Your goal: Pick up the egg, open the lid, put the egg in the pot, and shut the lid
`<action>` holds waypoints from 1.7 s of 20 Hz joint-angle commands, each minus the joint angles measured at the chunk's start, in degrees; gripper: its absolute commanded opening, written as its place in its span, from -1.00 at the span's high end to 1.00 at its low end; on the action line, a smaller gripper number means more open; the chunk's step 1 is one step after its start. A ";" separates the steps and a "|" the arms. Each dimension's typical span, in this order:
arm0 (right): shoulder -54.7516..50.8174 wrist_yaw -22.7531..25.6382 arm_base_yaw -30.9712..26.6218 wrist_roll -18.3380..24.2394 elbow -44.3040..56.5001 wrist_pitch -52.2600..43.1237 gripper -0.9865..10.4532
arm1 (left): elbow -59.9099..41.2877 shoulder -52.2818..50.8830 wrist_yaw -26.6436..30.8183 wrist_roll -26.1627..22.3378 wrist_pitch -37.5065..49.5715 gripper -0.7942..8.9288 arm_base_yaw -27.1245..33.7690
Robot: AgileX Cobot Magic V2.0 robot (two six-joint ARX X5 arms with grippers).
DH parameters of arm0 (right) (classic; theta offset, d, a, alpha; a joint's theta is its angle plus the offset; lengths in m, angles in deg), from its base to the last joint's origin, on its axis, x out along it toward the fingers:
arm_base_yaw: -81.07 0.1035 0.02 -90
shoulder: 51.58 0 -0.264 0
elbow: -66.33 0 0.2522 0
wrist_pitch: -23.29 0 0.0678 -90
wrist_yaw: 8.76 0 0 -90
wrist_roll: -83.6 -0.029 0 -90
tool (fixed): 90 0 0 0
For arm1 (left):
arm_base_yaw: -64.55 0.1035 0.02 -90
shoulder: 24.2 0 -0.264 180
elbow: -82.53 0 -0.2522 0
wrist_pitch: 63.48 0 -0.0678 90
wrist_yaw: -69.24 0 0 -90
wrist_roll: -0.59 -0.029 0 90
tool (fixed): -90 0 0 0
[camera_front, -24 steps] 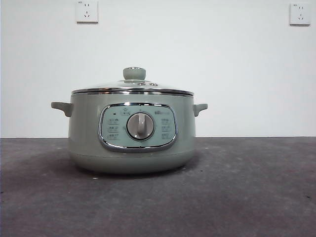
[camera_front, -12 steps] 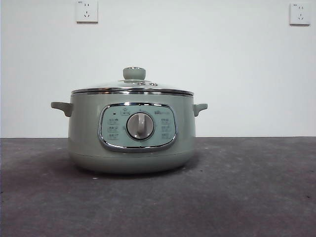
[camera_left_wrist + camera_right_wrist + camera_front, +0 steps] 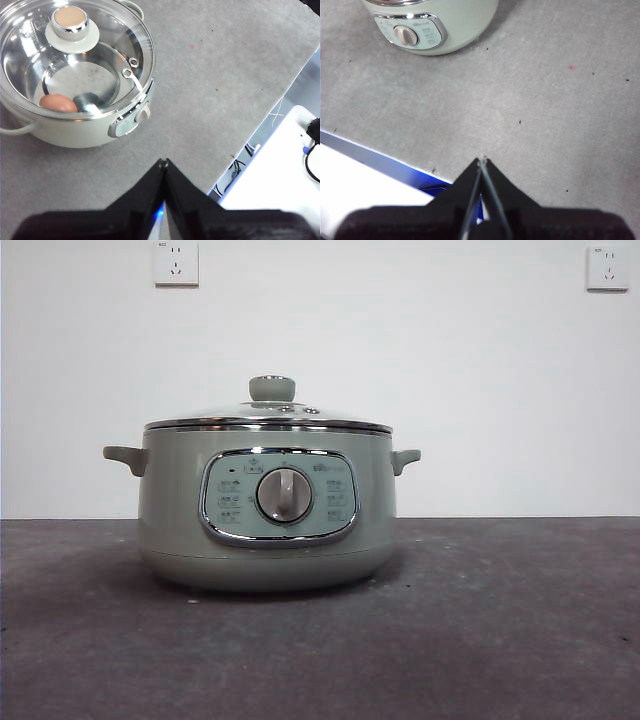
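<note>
Inside my lidded pot [image 3: 75,125], the egg [image 3: 58,103] shows through the lid [image 3: 75,55] glass, while both end effectors, left [image 3: 163,165] and right [image 3: 482,162], hover clenched and empty above the grey desk [image 3: 500,620].

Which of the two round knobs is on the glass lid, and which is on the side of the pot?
The pale green knob sits on top of the lid. The silver dial is set in the control panel on the pot's side.

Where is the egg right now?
In the left wrist view, the egg lies inside the pot, on its floor near the wall, under the closed glass lid.
</note>
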 commanded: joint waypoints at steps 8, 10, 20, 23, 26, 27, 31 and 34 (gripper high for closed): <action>-0.04 0.09 0.04 -0.61 0.39 -0.20 0.82 | -0.87 -2.14 2.16 -6.88 15.28 0.84 0.96; -0.04 0.09 0.04 -0.61 0.39 -0.20 0.82 | -3.21 -6.12 1.97 -10.03 26.38 0.84 4.22; -0.02 0.09 0.04 -0.61 0.39 -0.20 0.82 | -50.84 -36.11 5.60 -6.54 59.69 0.84 23.30; 0.00 0.09 0.04 -0.61 0.39 -0.20 0.82 | -63.56 -43.85 5.62 -3.23 63.19 0.84 25.22; 0.00 0.09 0.04 -0.61 0.39 -0.20 0.82 | -72.85 -50.10 5.73 0.09 64.39 0.84 26.29; -0.02 0.09 0.04 -0.61 0.39 -0.20 0.82 | -75.21 -52.02 5.84 0.68 64.35 0.84 26.56; 0.00 0.09 0.04 -0.61 0.39 -0.20 0.82 | -81.40 -58.55 6.99 2.91 63.98 0.84 27.34; 0.00 0.09 0.04 -0.61 0.39 -0.20 0.82 | -83.17 -59.69 11.72 5.18 61.64 0.84 27.45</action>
